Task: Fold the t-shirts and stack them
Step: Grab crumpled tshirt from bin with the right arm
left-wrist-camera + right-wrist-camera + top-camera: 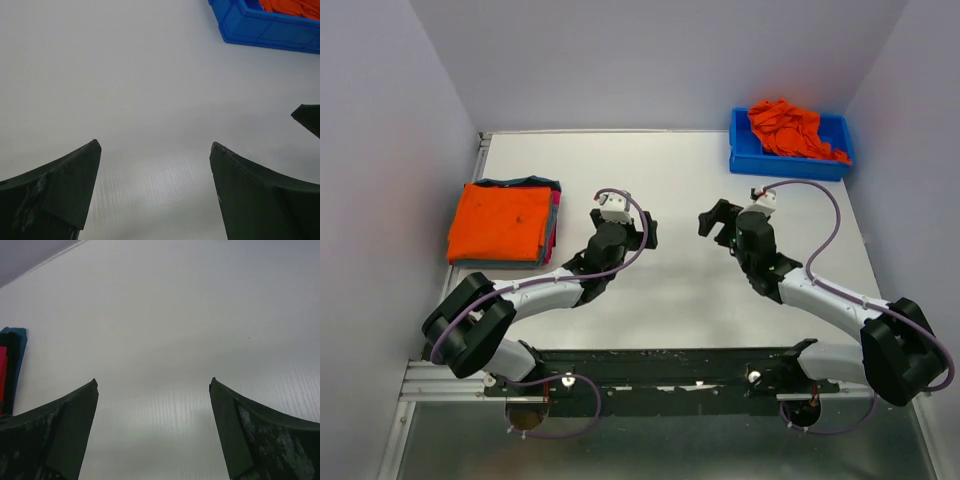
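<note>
Left claw (642, 232) and right claw (712, 222) gape empty. Orange shirts (788, 128) in the bin (745, 152) past the right claw look floppy; pinch a loose edge, maybe a hem.

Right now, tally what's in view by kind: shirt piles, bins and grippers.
folded shirt stack: 1
loose orange shirt heap, in the bin: 1
blue bin: 1
Grippers: 2, left gripper and right gripper, both open
Total: 5

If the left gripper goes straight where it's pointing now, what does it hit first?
Probably the bare table: the open left gripper looks down onto it, nothing ahead. The blue bin with orange t-shirts lies right of that line.
</note>
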`<action>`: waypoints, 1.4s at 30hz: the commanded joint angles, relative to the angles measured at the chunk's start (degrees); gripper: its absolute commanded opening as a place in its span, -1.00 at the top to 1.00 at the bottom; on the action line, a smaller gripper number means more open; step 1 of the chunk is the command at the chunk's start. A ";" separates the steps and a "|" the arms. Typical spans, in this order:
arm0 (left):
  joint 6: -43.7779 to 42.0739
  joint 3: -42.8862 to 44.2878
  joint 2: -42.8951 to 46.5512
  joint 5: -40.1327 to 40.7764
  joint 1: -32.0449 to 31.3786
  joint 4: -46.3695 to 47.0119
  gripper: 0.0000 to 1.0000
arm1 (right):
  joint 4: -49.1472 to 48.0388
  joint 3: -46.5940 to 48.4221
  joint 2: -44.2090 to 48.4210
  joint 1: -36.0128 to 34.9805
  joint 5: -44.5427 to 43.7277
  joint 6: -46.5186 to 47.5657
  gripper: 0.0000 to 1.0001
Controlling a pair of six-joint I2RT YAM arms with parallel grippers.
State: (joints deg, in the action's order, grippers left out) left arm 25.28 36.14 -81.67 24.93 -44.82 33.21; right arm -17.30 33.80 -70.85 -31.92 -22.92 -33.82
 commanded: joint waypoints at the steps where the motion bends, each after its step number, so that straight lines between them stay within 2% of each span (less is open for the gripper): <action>1: -1.37 -0.01 0.72 -1.37 -0.62 2.55 -0.97 | -2.12 -0.76 1.33 -0.16 -0.64 0.60 -1.00; 6: -2.25 -0.54 1.25 -3.21 -0.62 2.91 -0.98 | -0.64 -0.41 1.07 -0.07 -3.97 1.48 -1.00; 12: -2.51 -0.72 0.99 -5.06 -0.80 3.97 -0.98 | 7.53 6.61 0.36 2.12 -7.41 2.27 -0.97; 19: -2.69 -0.81 0.90 -5.77 -0.71 4.32 -0.97 | 20.17 21.54 -3.32 13.36 -2.22 0.96 -0.91; 22: -2.78 -0.55 0.55 -6.12 -0.80 4.14 -0.97 | 24.93 30.59 -8.85 17.93 -0.64 0.43 -0.82; 29: -2.60 0.25 -0.16 -6.91 -0.80 3.53 -0.97 | 36.18 54.49 -25.54 25.23 1.30 0.69 -0.83; 36: -1.81 1.47 -1.39 -8.67 -0.71 2.39 -0.97 | 41.90 78.31 -48.12 30.24 3.66 -1.59 -0.90; 42: -1.55 2.09 -2.09 -9.28 -0.80 1.86 -0.97 | 41.65 99.31 -65.27 33.24 6.04 -4.49 -0.90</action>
State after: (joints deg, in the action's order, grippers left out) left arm 23.40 36.34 -82.87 17.39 -45.25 35.42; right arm 21.02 122.39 -127.85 -0.71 -19.11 -35.59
